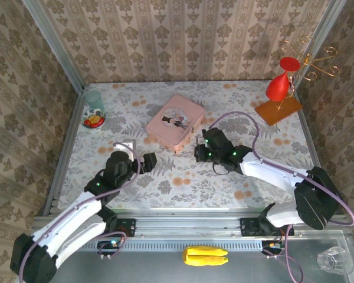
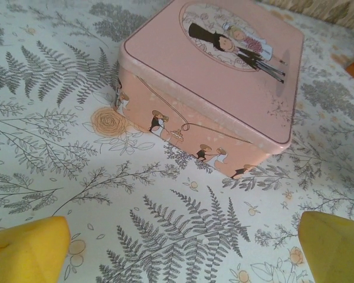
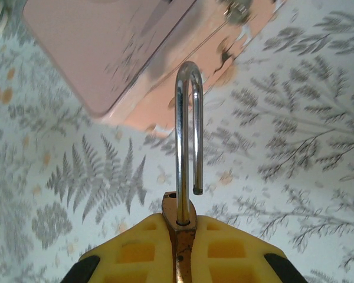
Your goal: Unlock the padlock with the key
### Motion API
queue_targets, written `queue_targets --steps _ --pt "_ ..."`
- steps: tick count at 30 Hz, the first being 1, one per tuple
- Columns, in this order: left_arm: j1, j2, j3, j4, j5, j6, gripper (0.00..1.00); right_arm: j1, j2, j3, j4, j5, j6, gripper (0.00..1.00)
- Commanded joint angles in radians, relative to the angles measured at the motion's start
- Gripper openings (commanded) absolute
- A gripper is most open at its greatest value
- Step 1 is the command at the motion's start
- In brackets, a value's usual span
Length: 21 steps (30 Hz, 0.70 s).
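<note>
Two hands hang over the flowered worktop (image 1: 183, 183), and you have something in only one of them. Your right hand (image 3: 183, 230) is clamped on the padlock (image 3: 180, 147). Its yellow fingers (image 3: 130, 253) press from both sides on the narrow brass-gold body, which shows edge-on between them with its top just clear of the fingertips.

Look at the shackle (image 3: 189, 73) in the right wrist view. It is a thin, bright silvery loop, long for so small a body, and it stands straight out from the hand toward the pink tin (image 3: 100, 53). One leg runs down into the body. The other, shorter leg ends in the air just above the body, its tip free and set off to the side of the empty hole next to the seated leg, so the shackle reads as released, not latched.

From above, you see that right hand low over the worktop, just beside the near right corner of the tin. The padlock is too small to make out there.

Your left hand (image 2: 180, 256) holds nothing. Its two yellow fingertips (image 2: 23, 253) sit far apart at the bottom corners of the left wrist view, with bare fern-printed cloth between them. The tin lies ahead of them, with a picture of a couple on its lid. In the top view this hand sits to the left of the tin, near it but not touching
</note>
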Motion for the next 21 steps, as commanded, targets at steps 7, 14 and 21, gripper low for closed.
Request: queue_targets --steps 7,14,21 --pt "0.002 -0.351 -0.126 0.001 -0.055 0.051 1.0 0.171 -0.014 -0.044 -0.087 0.056 0.007 0.0" --pt "0.001 -0.39 -0.151 -0.004 -0.059 0.057 1.0 0.276 0.076 -0.075 -0.037 0.058 0.082 0.0" --pt "0.002 -0.387 -0.163 0.013 -0.059 0.054 1.0 0.286 0.197 -0.092 0.01 -0.013 0.149 0.0"
